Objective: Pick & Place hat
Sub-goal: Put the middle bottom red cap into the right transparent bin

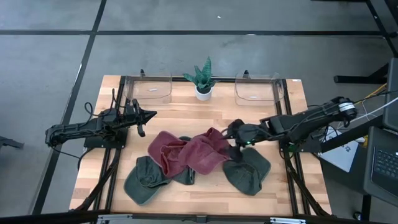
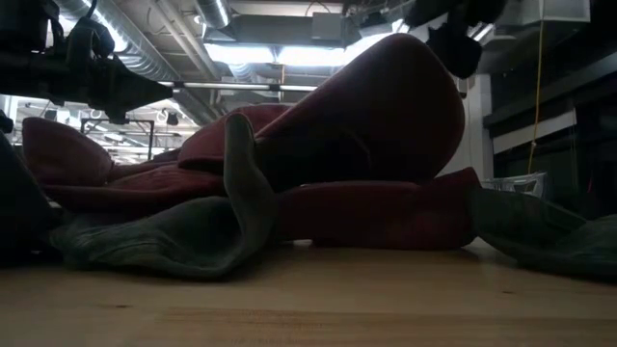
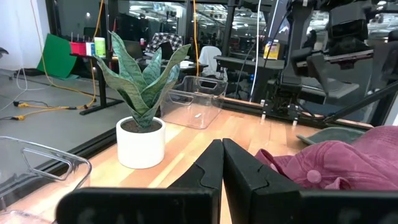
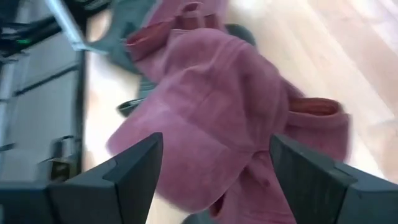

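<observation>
Right wrist view: the right gripper point(image 4: 214, 177) has its two dark fingers point(image 4: 127, 171) spread wide, one on each side of a soft maroon fabric cap point(image 4: 217, 99), with no contact visible. That cap lies heaped with a second maroon cap point(image 1: 166, 148) in the middle of the light wooden surface point(image 1: 205, 190). In the high view the right gripper point(image 1: 232, 133) sits at the right edge of this maroon heap, its arm reaching in from the right side.

Three dark green fabric caps lie around the heap: one point(image 1: 144, 180) at the front left, one point(image 1: 247, 172) at the front right, and a smaller part of another point(image 1: 184, 175) poking out between them.

The left gripper point(image 1: 148, 114) hovers over the left part of the surface, well apart from the caps, its fingers point(image 3: 249, 174) pressed together.

At the far edge stands a small spiky green plant in a white pot point(image 1: 203, 79), between two clear plastic bins, one left point(image 1: 148, 87) and one right point(image 1: 255, 88).
</observation>
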You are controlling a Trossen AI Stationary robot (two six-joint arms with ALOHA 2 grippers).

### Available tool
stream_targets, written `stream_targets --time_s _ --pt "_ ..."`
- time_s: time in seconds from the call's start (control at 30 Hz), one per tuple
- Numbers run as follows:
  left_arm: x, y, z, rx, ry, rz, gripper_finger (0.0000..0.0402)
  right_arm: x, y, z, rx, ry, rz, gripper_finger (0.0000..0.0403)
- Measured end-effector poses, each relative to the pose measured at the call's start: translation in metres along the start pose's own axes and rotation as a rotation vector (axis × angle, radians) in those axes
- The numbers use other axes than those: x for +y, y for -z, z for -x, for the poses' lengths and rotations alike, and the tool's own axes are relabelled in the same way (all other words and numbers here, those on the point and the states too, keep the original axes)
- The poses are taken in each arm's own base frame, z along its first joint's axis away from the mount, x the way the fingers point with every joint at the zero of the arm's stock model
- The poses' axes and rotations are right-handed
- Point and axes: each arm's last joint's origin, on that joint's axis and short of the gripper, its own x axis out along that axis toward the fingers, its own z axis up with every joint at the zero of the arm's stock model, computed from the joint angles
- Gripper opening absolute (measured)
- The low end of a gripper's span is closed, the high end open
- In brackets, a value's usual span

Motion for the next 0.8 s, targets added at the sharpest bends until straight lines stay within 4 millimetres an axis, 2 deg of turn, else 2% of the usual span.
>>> stream_targets --time_s 0.33,0.53,0.67,0.8 --pt "0.0 0.0 0.0 0.0 0.0 0.0 0.0004 0.014 -0.041 -0.059 0.034 0.081 -0.156 0.0291" --pt "0.0 0.0 0.0 0.0 0.0 0.0 0.0004 0.012 -0.055 -0.097 0.097 0.159 -0.212 0.0291" --pt "0.0 0.0 0.0 0.0 0.0 0.0 0.0004 0.007 -0.061 -0.109 0.158 0.227 -0.234 0.0291" --pt "0.0 0.0 0.0 0.0 0.0 0.0 0.0004 0.003 -0.068 -0.111 0.186 0.293 -0.234 0.0291"
